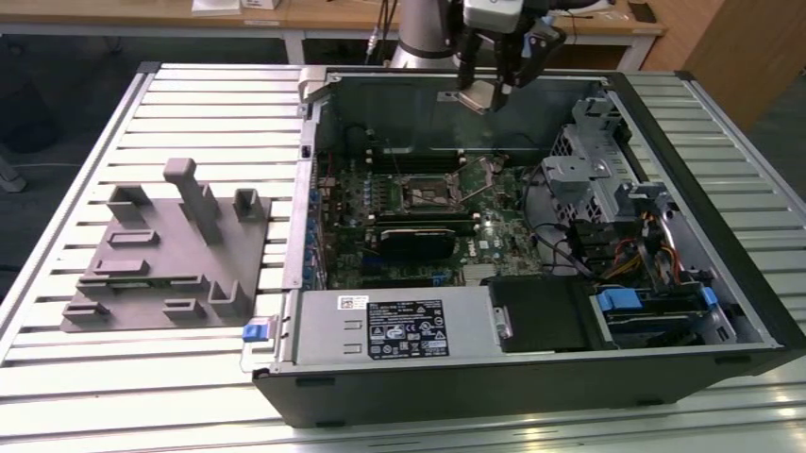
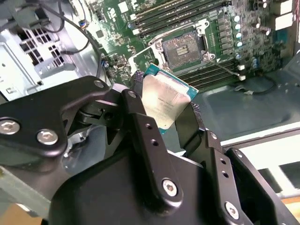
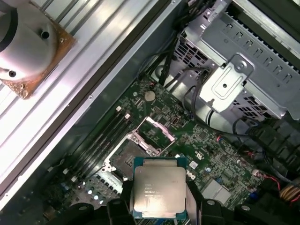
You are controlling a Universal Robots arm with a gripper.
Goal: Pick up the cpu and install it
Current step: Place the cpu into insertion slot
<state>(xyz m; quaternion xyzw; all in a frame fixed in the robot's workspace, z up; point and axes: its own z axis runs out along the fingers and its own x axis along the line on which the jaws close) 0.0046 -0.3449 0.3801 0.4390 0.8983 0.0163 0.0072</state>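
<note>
Gripper (image 2: 165, 95) clamps cpu (image 3: 159, 190) (side edges hidden) over computer case (image 1: 441, 401).

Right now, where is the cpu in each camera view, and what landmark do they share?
Exterior view: cpu in the jaws, high up near the far wall of the computer case.
Second wrist view: cpu clamped between the black jaws, tilted.
First wrist view: cpu between the jaws, metal top facing the camera.
Shared landmark: the open socket on the green board.

Soft even light spreading over my tabletop (image 1: 202, 104), computer case (image 1: 504, 392) interior lying in dimmer shadow, pale sheen glinting on the cpu (image 3: 159, 190) lid, my pincer (image 2: 165, 97) looming dark and slightly blurred up close.
</note>
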